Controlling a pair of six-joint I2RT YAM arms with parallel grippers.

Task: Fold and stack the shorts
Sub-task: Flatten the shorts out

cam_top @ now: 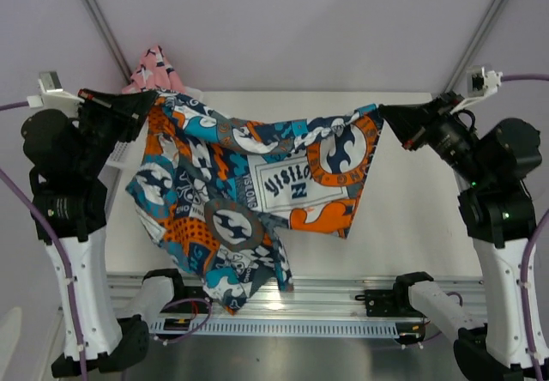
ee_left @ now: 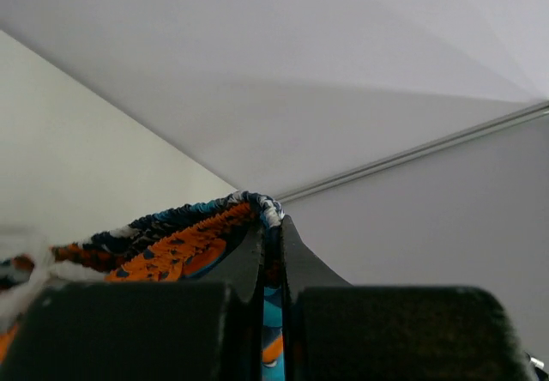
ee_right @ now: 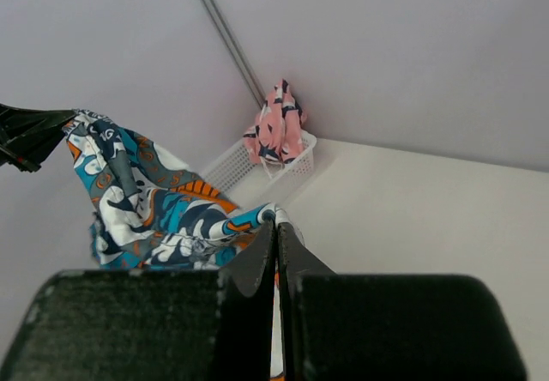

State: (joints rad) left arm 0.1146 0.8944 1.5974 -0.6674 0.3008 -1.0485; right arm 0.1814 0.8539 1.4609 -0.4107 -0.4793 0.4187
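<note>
Hanging between the 2 arms, the printed shorts [cam_top: 249,201] are stretched out in the air above the table [cam_top: 420,226], and no fold is seen in them yet. The left gripper [cam_top: 151,104] is closed tight on 1 upper corner of the fabric, a bunched edge being pinched between its jaws in the left wrist view; the right gripper [cam_top: 384,112] is likewise clamped shut on the opposite corner, with a thin strip of cloth caught between its jaws. The cloth sags between these 2 hold points and a long lobe droops toward the near edge of the table; whether its lowest part touches the surface cannot be told. The pink shorts [ee_right: 276,128] are draped over the white mesh basket [ee_right: 225,166] at the far left corner, well apart from both grippers. The task is therefore judged to be at an early stage: 0 of the 2 pairs are folded and nothing is stacked. What is left, by this reading, is for the printed pair to be laid flat and folded, for the pink pair to be fetched and folded, and for 1 to be set on the other.
</note>
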